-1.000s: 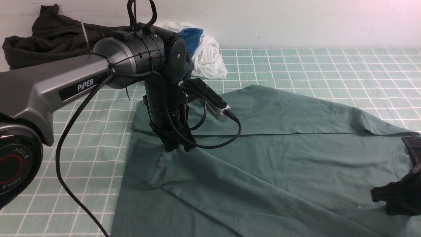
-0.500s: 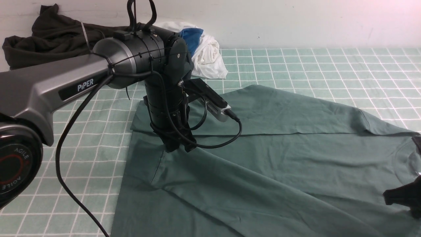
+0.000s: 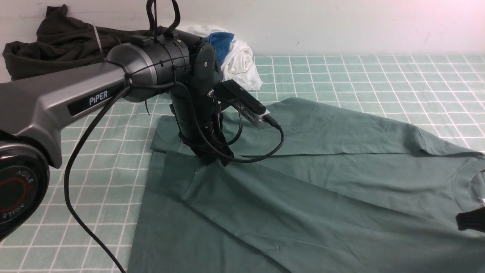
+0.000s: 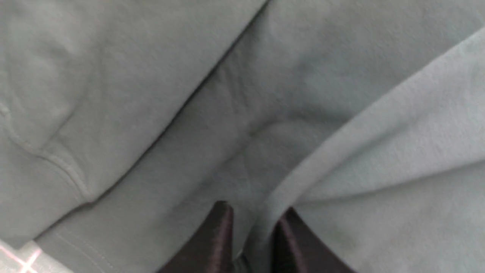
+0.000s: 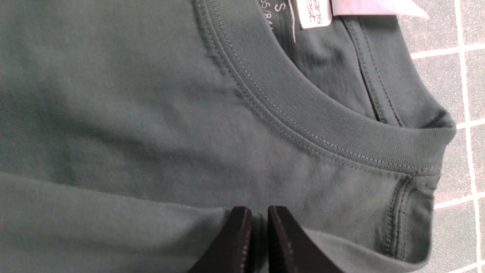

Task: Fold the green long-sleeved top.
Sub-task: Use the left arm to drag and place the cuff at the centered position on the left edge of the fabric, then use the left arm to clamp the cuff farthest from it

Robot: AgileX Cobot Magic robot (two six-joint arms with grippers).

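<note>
The green long-sleeved top lies spread over the checked table, with a long fold running diagonally from the left gripper toward the lower right. My left gripper is shut on a fold of the top near its far left part and holds the cloth a little raised. My right gripper shows only as a dark tip at the right edge; in the right wrist view it is shut on the top's cloth just below the ribbed neck and the white label.
A blackish-olive garment is heaped at the back left against the wall. A white and blue bundle of cloth lies behind the left arm. The green checked table cover shows bare at the back right and left.
My left gripper has moved a little to the right, dragging the fold of the top with it. My right gripper has drawn back toward the right edge and a little higher, showing less in view.
</note>
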